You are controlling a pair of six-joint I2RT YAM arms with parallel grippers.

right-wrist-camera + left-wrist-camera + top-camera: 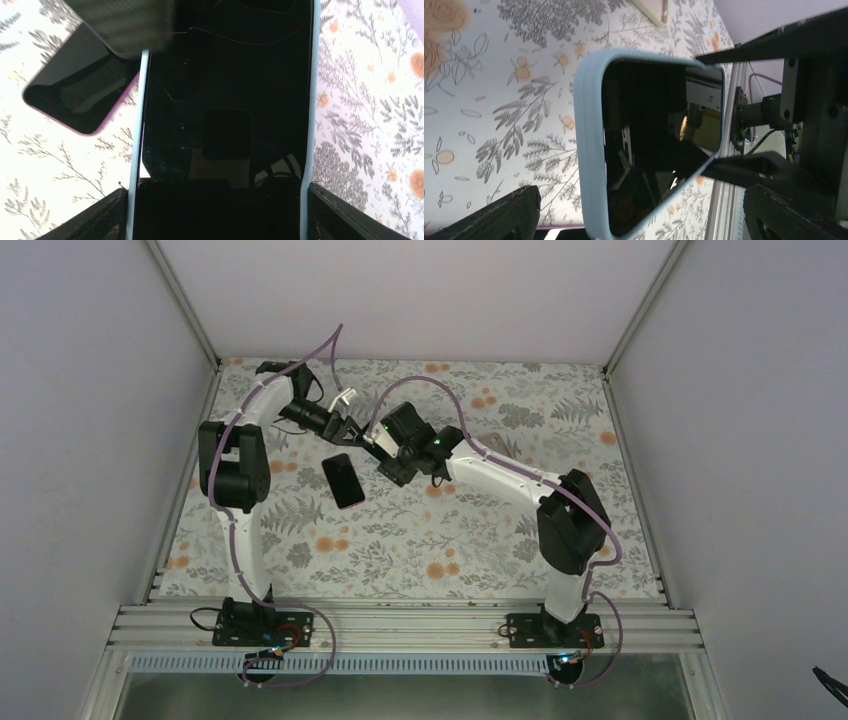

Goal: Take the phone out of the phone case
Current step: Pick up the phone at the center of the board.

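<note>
A phone point(225, 75) with a dark screen sits in a light-blue phone case point(136, 150) and is held up off the table. My right gripper point(216, 200) is shut across the case's width, with one finger pressed on each long edge. In the left wrist view the same phone point(659, 125) and its blue case point(589, 150) stand between the wide-open fingers of my left gripper point(644, 200). The left finger point(509, 215) of that gripper stays apart from the case. From above, both grippers meet at the phone point(368, 437) at the back middle of the table.
A second phone point(343, 480) in a pink-edged case lies flat on the floral tablecloth just in front of the grippers, also seen in the right wrist view point(75, 95). A small pale object point(345, 397) lies to the right of them. Walls enclose the table on three sides.
</note>
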